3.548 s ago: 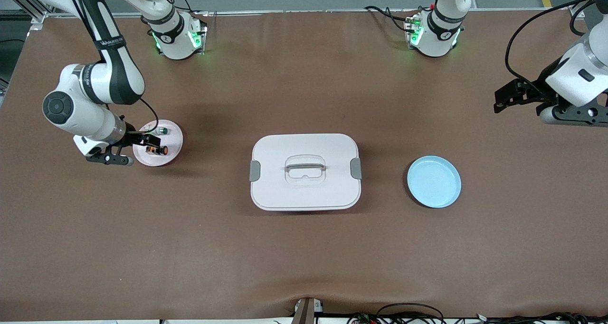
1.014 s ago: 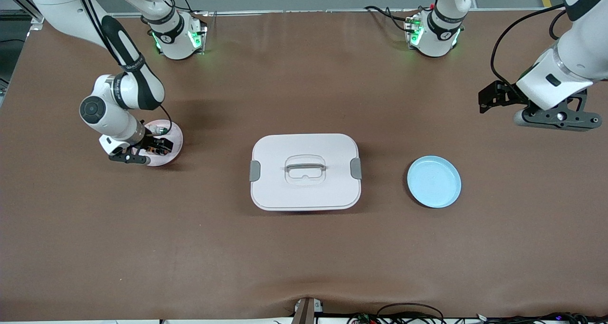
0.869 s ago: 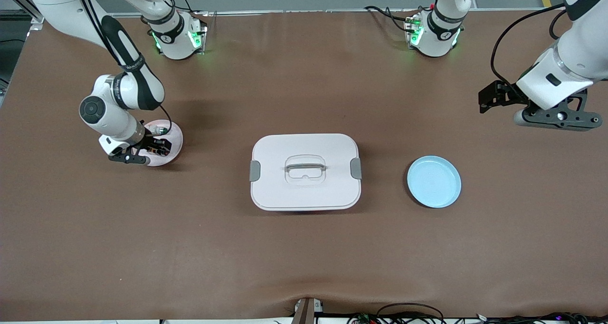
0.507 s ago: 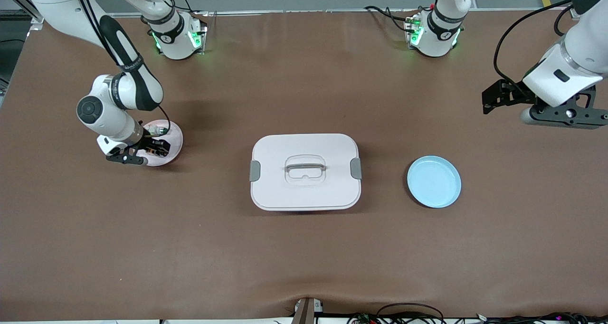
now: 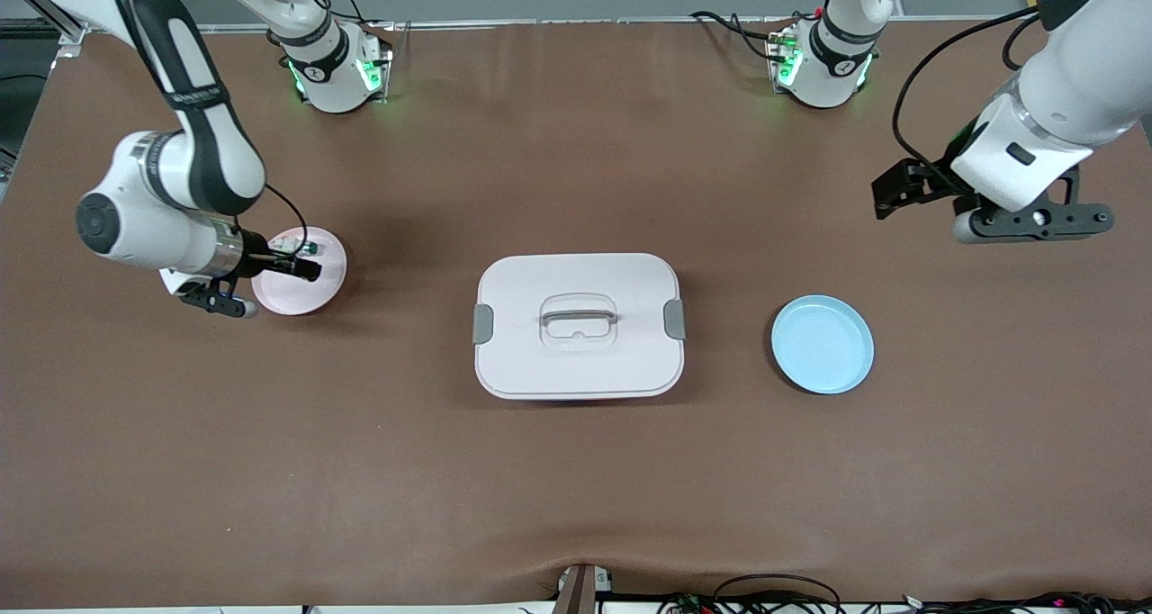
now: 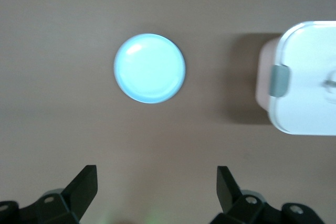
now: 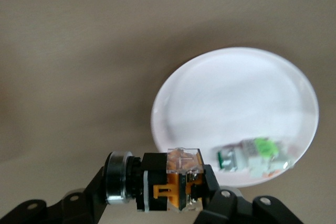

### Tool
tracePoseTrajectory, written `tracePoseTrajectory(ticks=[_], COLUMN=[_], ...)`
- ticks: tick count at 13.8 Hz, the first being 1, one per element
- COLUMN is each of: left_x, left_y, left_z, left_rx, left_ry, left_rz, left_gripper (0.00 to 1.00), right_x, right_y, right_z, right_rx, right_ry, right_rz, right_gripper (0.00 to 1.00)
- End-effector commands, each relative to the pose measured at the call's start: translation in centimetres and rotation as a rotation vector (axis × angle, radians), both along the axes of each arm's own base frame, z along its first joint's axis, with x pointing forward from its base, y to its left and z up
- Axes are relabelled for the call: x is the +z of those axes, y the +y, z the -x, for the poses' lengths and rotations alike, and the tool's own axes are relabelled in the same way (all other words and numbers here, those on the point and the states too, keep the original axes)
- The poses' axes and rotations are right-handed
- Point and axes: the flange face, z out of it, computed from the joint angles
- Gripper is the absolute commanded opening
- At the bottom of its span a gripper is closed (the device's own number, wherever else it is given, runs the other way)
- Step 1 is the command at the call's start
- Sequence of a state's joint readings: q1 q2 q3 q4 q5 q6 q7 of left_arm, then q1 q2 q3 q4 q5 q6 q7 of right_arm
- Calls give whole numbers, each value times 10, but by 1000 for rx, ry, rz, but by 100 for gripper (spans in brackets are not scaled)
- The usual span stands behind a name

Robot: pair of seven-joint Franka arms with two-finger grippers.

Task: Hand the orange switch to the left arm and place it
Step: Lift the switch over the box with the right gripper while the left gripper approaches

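Note:
My right gripper (image 5: 304,269) is shut on the orange switch (image 7: 165,182), a black body with orange marks and a metal ring, and holds it just above the pink plate (image 5: 310,292). In the front view the fingers hide the switch. The pink plate (image 7: 236,93) shows under it in the right wrist view. My left gripper (image 5: 887,200) is open and empty (image 6: 157,192), in the air over bare table toward the left arm's end. The white box (image 5: 578,324) with grey clips stands mid-table between the plates; its end also shows in the left wrist view (image 6: 307,77).
A small whitish switch with a green cap (image 5: 304,248) lies on the pink plate, also seen in the right wrist view (image 7: 257,158). An empty blue plate (image 5: 822,343) sits beside the box toward the left arm's end, also in the left wrist view (image 6: 149,68).
My right gripper closed on the orange switch on the pink plate and has lifted it off. My left arm has shifted a little toward the middle of the table.

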State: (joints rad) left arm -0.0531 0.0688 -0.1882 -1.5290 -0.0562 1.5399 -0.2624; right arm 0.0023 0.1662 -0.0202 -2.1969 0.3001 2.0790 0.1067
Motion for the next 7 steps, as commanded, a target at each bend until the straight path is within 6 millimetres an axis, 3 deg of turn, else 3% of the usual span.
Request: tracePoseTrajectory(ticks=[1, 3, 4, 7], left_x=[-5, -12, -14, -24], left_y=[-9, -22, -28, -49], left_z=[-8, -14, -17, -22], left_rx=[4, -1, 2, -1], left_ry=[17, 17, 19, 20], left_rz=[75, 149, 189, 271], left_gripper=[100, 100, 100, 100], right_x=[31, 62, 81, 142], right_y=[6, 20, 36, 123], right_z=[-8, -19, -26, -40], right_rx=[-106, -183, -225, -315], right_ry=[49, 106, 136, 172], right_rz=[-110, -124, -114, -59], right_gripper=[0, 0, 0, 0])
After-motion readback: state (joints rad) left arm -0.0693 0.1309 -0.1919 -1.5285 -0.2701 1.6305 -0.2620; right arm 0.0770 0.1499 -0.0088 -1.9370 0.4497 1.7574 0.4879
